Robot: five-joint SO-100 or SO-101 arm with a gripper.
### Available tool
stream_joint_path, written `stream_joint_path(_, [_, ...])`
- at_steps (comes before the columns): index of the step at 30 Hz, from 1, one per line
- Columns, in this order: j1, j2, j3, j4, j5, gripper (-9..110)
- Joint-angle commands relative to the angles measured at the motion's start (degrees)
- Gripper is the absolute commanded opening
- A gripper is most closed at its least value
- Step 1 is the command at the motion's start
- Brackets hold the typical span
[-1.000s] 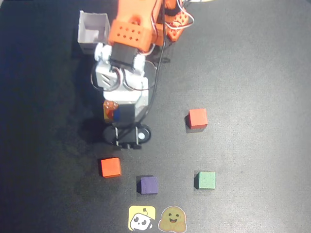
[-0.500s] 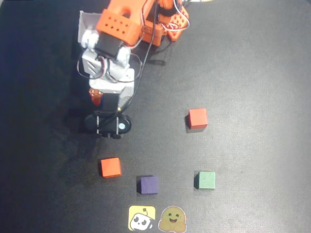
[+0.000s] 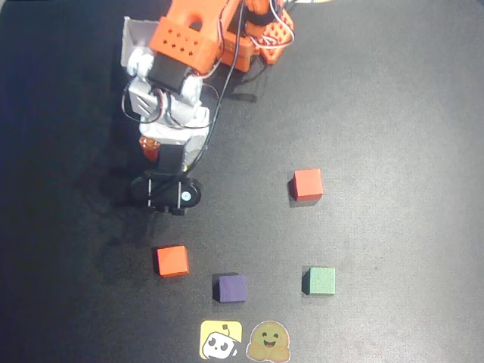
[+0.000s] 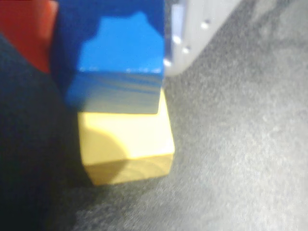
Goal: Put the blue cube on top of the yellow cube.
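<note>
In the wrist view the blue cube (image 4: 120, 53) sits between my gripper's (image 4: 108, 48) orange finger (image 4: 26, 33) on the left and its pale grey finger (image 4: 192, 29) on the right. Both fingers lie against the cube's sides. The blue cube's underside rests on or just above the yellow cube (image 4: 127, 139), shifted slightly left of it. The yellow cube stands on the dark mat. In the overhead view my gripper (image 3: 165, 190) points down left of centre, and the wrist hides both cubes.
In the overhead view an orange-red cube (image 3: 172, 260) lies just below the gripper. A purple cube (image 3: 231, 288), a green cube (image 3: 321, 280) and a red cube (image 3: 307, 184) lie to the right. Two flat stickers (image 3: 221, 340) (image 3: 270, 342) sit at the bottom edge.
</note>
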Motion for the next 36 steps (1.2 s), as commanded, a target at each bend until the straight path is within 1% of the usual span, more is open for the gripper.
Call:
stream_joint_path(1, [0.3, 2.8, -0.3, -0.6, 0.7, 1])
stream_joint_path(13, [-0.6, 3.8, -0.6, -1.8, 3.2, 1])
stream_joint_path(36, [-2.0, 0.4, 1.0, -5.7, 4.0, 1])
